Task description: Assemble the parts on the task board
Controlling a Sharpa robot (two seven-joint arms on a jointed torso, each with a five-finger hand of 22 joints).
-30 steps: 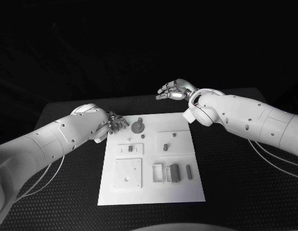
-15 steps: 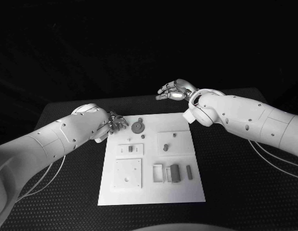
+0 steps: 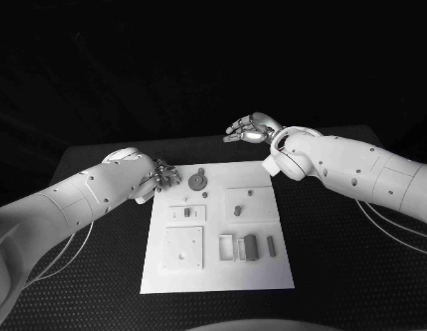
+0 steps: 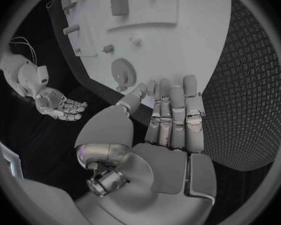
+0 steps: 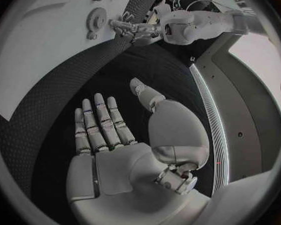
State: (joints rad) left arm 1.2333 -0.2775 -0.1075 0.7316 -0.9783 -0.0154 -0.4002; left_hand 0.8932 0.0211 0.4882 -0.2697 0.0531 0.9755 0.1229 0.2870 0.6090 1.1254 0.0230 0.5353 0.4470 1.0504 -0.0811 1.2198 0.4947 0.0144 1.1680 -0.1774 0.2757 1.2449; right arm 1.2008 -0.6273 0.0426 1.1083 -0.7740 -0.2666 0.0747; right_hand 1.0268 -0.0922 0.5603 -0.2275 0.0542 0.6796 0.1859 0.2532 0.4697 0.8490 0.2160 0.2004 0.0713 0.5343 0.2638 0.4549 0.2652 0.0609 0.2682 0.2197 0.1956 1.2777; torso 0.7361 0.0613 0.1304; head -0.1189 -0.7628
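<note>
The white task board (image 3: 218,276) lies in the middle of the black table. A round gear part (image 3: 199,181) sits near the board's far edge, also seen as the gear (image 4: 122,67) and the gear (image 5: 97,18). My left hand (image 3: 165,175) hovers at the board's far left corner, just left of the gear. Its fingers (image 4: 175,115) are partly curled over the board's edge (image 4: 197,60) and hold nothing. My right hand (image 3: 250,128) is raised beyond the board's far right corner, palm (image 5: 109,140) open and bare.
Lower on the board sit a small peg (image 3: 237,210), a group of upright blocks (image 3: 250,247) and a raised square plate (image 3: 184,248). Black table (image 3: 352,276) surrounds the board on all sides.
</note>
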